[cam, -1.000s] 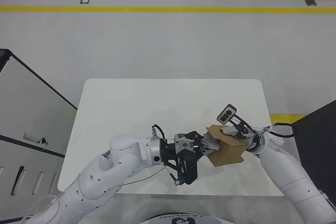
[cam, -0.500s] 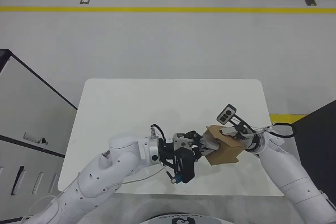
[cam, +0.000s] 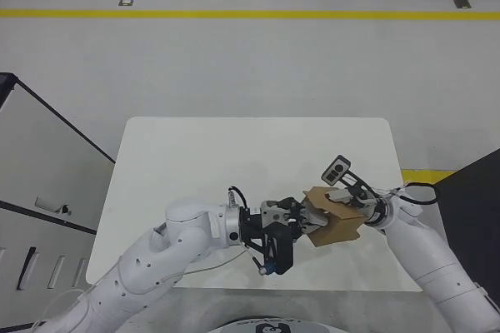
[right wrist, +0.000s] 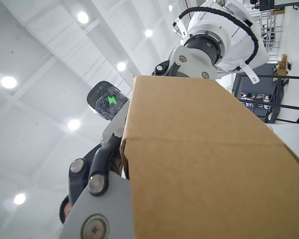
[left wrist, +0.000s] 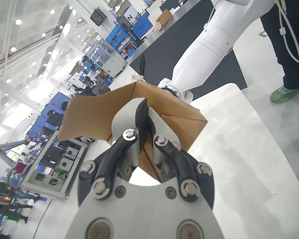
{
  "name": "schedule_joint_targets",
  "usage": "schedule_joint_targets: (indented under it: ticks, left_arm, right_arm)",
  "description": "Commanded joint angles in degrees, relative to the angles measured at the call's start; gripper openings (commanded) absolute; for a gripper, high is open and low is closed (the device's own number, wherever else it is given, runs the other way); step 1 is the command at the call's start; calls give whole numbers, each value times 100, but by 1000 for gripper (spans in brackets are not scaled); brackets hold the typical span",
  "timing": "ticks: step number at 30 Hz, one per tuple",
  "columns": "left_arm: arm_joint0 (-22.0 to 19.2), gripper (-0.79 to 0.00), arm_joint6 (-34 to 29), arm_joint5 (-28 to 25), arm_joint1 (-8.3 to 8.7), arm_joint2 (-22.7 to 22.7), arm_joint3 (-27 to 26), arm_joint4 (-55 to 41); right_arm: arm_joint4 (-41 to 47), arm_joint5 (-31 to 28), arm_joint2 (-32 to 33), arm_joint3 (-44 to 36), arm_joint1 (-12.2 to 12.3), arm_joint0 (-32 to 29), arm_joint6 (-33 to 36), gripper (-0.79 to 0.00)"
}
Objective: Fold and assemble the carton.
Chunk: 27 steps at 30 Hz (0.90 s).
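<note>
The brown carton (cam: 337, 223) is held over the front right part of the white table (cam: 233, 158), between my two arms. My left gripper (cam: 307, 219) meets it from the left. In the left wrist view that gripper (left wrist: 145, 111) is shut on a wall of the carton (left wrist: 174, 115), with one loose flap (left wrist: 89, 118) spread out beside the fingers. My right gripper (cam: 356, 210) grips the carton's far right upper edge. In the right wrist view one finger (right wrist: 107, 148) lies against the carton wall (right wrist: 201, 150), which hides the other finger.
A grey cabinet (cam: 17, 150) stands off the table's left side and a black surface (cam: 483, 200) off its right. The table's front edge (cam: 258, 289) runs close below the grippers. The back and left of the tabletop are bare.
The carton and both grippers have shifted only slightly, a small wobble left and back. Both holds are unchanged.
</note>
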Motion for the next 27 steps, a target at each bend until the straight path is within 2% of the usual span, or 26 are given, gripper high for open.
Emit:
schedule_joint_targets:
  ticks: [1, 9, 27]
  left_arm:
    - [-16, -785, -3, 14, -3, 1, 16, -14]
    - [24, -785, -9, 56, 17, -110, -7, -53]
    - [-29, -785, -15, -58, 4, 60, 14, -9]
  right_arm:
    - [-1, -9, -4, 11, -2, 1, 0, -785]
    - [6, -28, 32, 61, 6, -3, 0, -785]
    - [-38, -77, -4, -45, 5, -72, 0, -785]
